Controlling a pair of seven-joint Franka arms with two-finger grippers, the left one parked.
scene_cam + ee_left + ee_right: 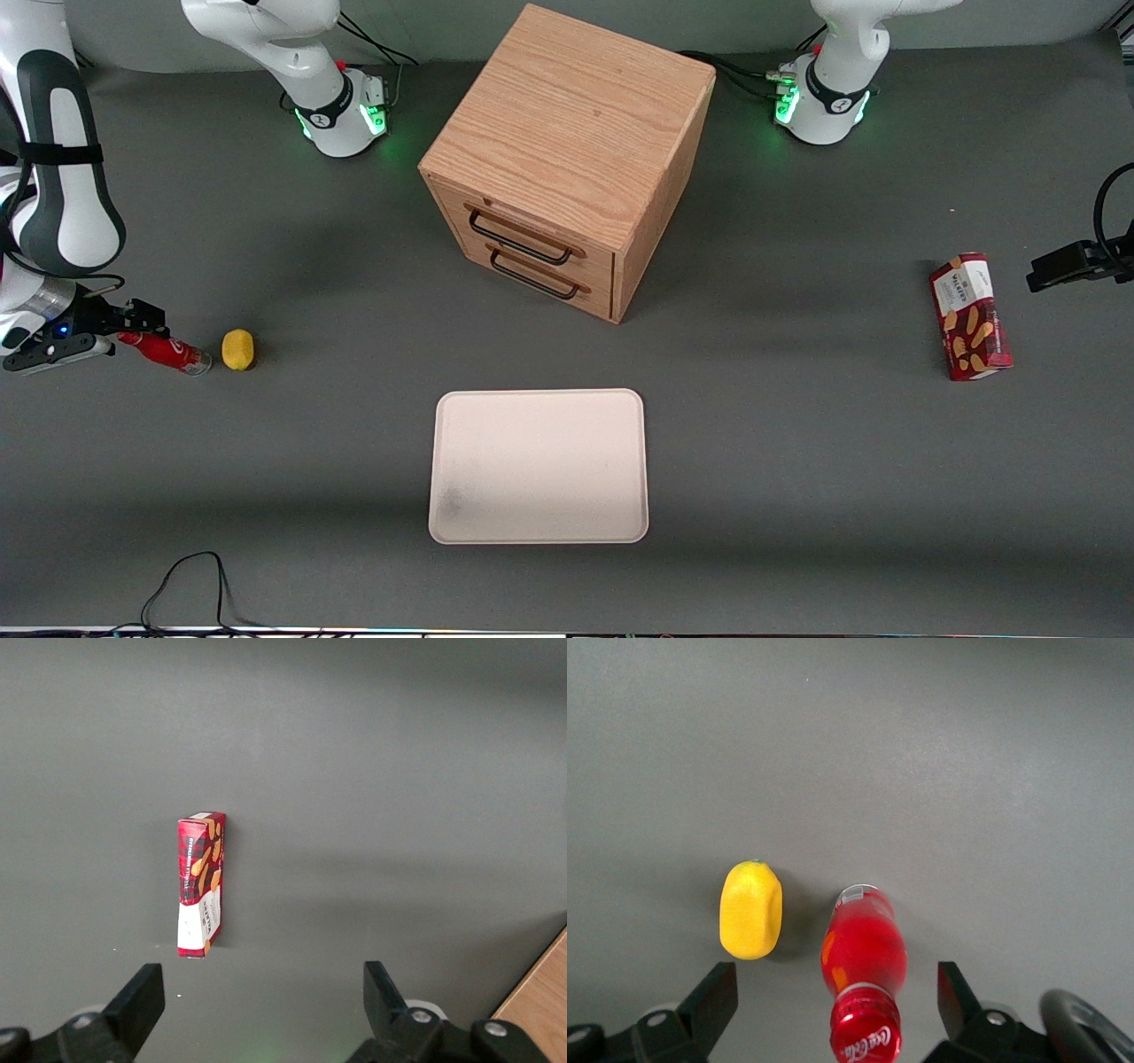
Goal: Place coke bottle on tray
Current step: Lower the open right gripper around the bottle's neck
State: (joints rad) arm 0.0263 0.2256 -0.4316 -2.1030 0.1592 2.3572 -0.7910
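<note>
Front view: gripper high at the working arm's end of the table, over the cap end of the bottle, which lies beside a lemon, well apart from the tray. Right wrist view: fingers spread wide, untouching, bottle between them.

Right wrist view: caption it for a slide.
Open gripper straddles the coke bottle, a lemon beside it.
</note>
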